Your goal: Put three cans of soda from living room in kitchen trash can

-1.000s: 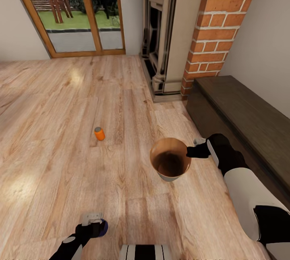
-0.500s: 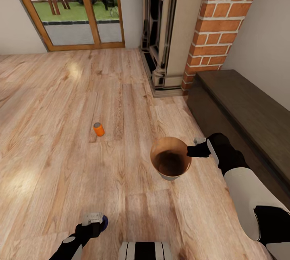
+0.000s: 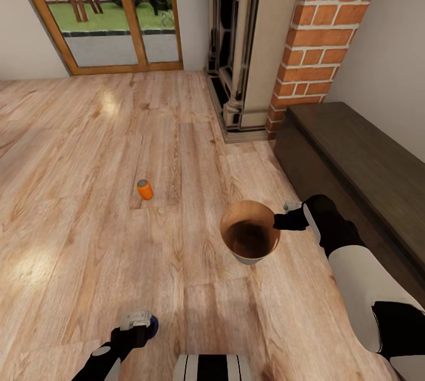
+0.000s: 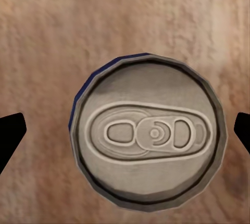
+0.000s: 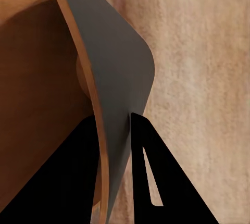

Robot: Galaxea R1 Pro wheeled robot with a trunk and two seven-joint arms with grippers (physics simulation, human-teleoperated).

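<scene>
From the head, an orange soda can (image 3: 144,189) stands on the wood floor (image 3: 88,239), well apart from the trash can (image 3: 249,232), which the right hand (image 3: 282,221) carries clamped on its rim. The left wrist looks straight down on a dark blue soda can (image 4: 148,133) between the left hand's spread fingers (image 4: 10,135); it looks light, stiff and smooth, so grip mid-wall. The right wrist shows fingers (image 5: 151,182) pinching the thin rigid wall (image 5: 112,88).

A white and black robot with two arms

The right arm (image 3: 354,274) has a fat white tube part with black joints at each end, and a black wrist leads to the right gripper (image 3: 277,221), which is black with a small grey bit on top. The left arm (image 3: 97,363) is black with a white edge, and the left gripper (image 3: 139,328) has a light grey block just behind its dark fingers (image 4: 10,135). The trunk (image 3: 212,368) is white with black stripes.
</scene>
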